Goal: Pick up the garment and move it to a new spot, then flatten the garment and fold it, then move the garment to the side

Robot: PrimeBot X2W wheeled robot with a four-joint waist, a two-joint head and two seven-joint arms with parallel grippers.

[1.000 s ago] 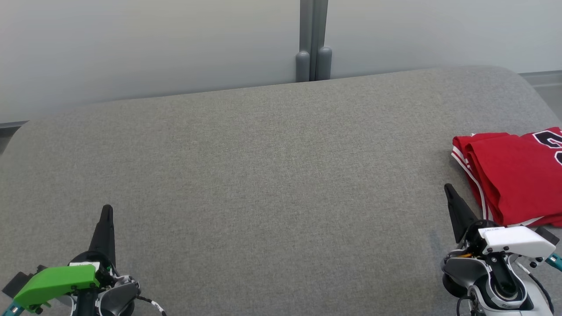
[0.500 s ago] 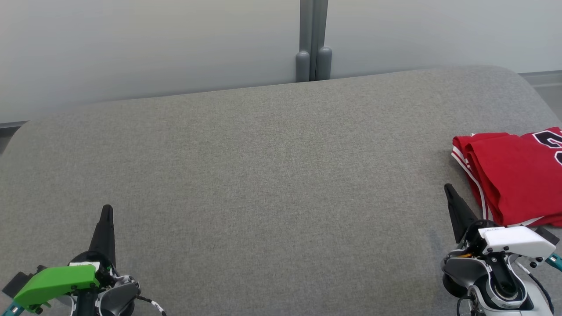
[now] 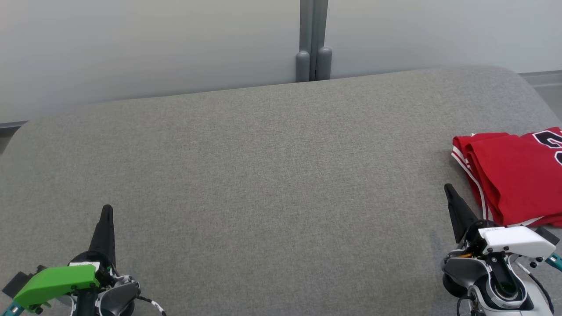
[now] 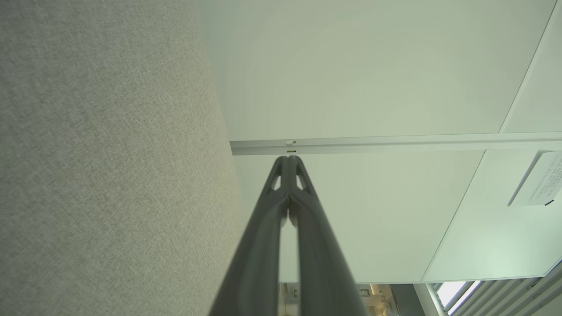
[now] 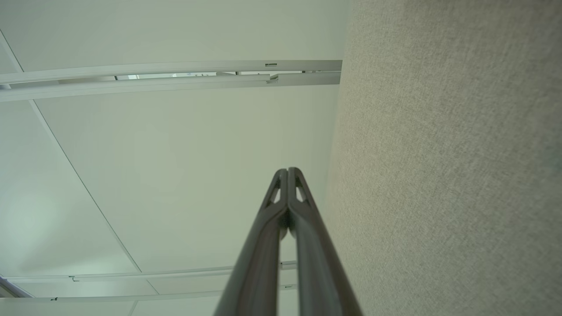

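A folded red garment (image 3: pixel 513 175) with white trim and a dark number lies at the right edge of the grey fabric surface (image 3: pixel 272 175), partly cut off by the head view's border. My right gripper (image 3: pixel 448 188) rests at the lower right, just left of the garment and apart from it, fingers together and holding nothing. My left gripper (image 3: pixel 106 210) sits at the lower left, far from the garment, also shut and empty. Both wrist views show closed fingertips, the left gripper (image 4: pixel 288 159) and the right gripper (image 5: pixel 288 170), beside the grey fabric.
A pale wall with a grey vertical post (image 3: pixel 313 41) stands behind the surface's far edge. The surface rounds off at its far left and far right corners. Broad bare grey fabric spans the middle and left.
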